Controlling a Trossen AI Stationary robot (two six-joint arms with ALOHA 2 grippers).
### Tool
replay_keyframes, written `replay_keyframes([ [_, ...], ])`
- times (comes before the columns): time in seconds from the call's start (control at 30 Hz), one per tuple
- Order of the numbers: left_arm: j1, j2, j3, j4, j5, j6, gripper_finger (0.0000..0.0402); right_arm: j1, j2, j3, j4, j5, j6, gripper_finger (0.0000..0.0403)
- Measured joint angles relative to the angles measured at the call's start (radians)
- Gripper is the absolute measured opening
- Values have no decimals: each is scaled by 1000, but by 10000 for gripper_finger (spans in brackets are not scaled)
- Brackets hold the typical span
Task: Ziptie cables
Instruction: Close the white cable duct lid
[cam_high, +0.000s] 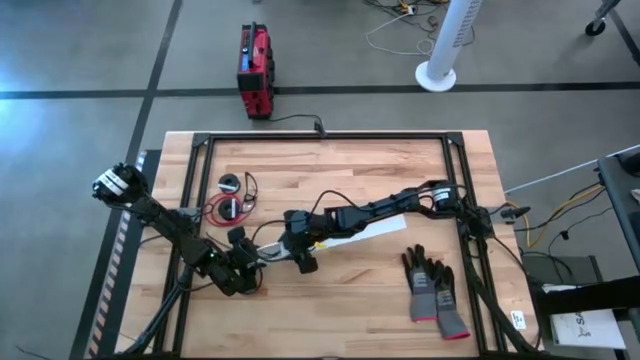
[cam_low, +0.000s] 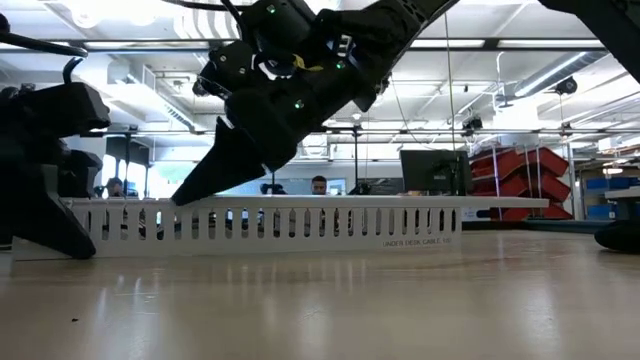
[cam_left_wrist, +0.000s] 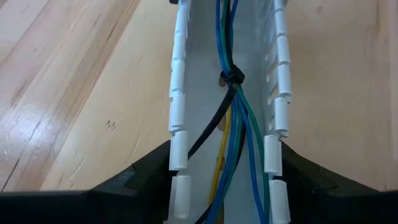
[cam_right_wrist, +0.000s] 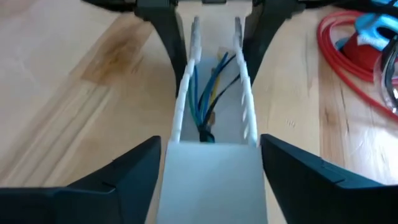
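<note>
Gripping one end of the white slotted tray (cam_high: 345, 238), the left gripper (cam_high: 262, 253) sits left of centre in the high view, its fingers (cam_left_wrist: 143, 177) spread around the tray's two walls and touching them. Inside that channel, the left wrist view shows the cables (cam_left_wrist: 233, 124): blue, green, yellow and black wires bundled by a small black ziptie (cam_left_wrist: 232, 77) near the upper middle of the frame. Just right of this, at the middle of the high view, the right gripper (cam_high: 303, 252) straddles the same tray, fingers (cam_right_wrist: 127, 171) open on either side of its covered section, close beside it. Its wrist view catches the wires (cam_right_wrist: 208, 93) running down the channel toward the left gripper's fingers (cam_right_wrist: 166, 28) at top. Red wire loops (cam_right_wrist: 348, 56) lie at upper right there. Grey gloves (cam_high: 432, 290) rest at lower right of the high view.
</note>
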Motion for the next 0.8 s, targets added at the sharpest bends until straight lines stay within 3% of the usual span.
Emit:
replay_keyframes([
  [0.2, 0, 0, -1, 0, 1, -8, 208, 0, -9, -3, -42, 13, 13, 292],
  [0.37, 0, 0, -1, 0, 4, -18, 208, -1, -8, -9, -42, 56, 38, 301],
  [0.5, -1, 0, -1, 1, 5, -18, 208, -1, -8, -10, -39, 73, 44, 281],
  [0.67, -2, 0, -1, 2, 4, -18, 208, -1, -6, -10, -39, 75, 47, 220],
  [0.8, -2, 0, -2, 2, -3, -22, 208, 0, 5, -10, -11, 54, 51, 217],
])
